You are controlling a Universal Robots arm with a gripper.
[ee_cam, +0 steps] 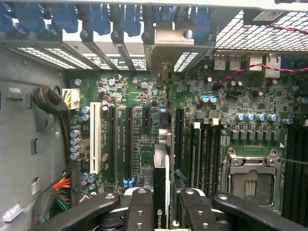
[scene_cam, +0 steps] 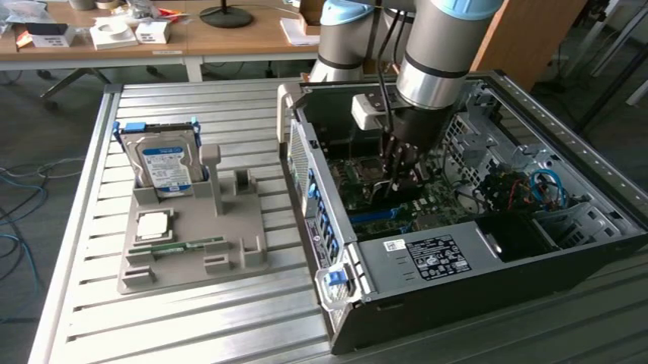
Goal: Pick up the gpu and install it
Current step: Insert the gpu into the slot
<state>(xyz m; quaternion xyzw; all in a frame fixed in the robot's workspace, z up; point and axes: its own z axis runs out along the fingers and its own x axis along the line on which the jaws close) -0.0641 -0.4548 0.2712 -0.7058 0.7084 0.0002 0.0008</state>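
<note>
My gripper (scene_cam: 402, 168) reaches down into the open computer case (scene_cam: 506, 250), over the green motherboard (ee_cam: 139, 96). In the wrist view the gpu (ee_cam: 161, 168) is seen edge-on as a thin black card between the two black fingers (ee_cam: 140, 204), and my gripper (ee_cam: 165, 195) is shut on it. The card runs toward the case's rear wall, where its pale silver bracket (ee_cam: 169, 41) lies among the slot openings. It hangs over the board between the long black expansion slots (ee_cam: 129, 144) and the memory slots (ee_cam: 207, 154). I cannot tell whether its lower edge touches a slot.
A white slot (ee_cam: 95, 144) and cable bundles (ee_cam: 60, 187) lie at one side of the card, the processor socket (ee_cam: 250, 178) at the other. Outside the case, at the exterior view's left, a grey tray (scene_cam: 243, 262) holds a blue-labelled hard drive (scene_cam: 167, 163), a processor (scene_cam: 154, 225) and a memory stick (scene_cam: 182, 246).
</note>
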